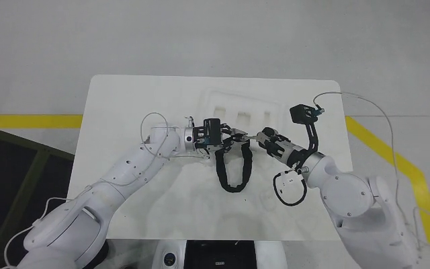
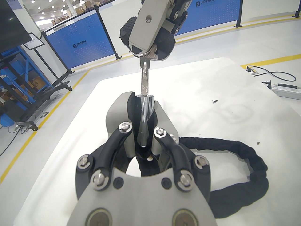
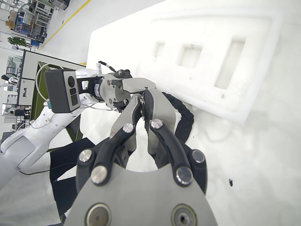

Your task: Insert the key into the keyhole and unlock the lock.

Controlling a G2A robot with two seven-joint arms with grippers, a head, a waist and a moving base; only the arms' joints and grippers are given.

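Left wrist view | left tool (image 2: 141, 101) clamps lock (image 2: 146, 115) | right tool (image 2: 148, 50) clamps key (image 2: 145, 81), tip at keyhole (image 2: 146, 94)

Bright overhead light, glare on table (image 2: 235, 90)

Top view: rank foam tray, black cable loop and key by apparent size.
Largest to smallest:
1. foam tray
2. black cable loop of the lock
3. key, clearly smallest, a thin sliver between the arms
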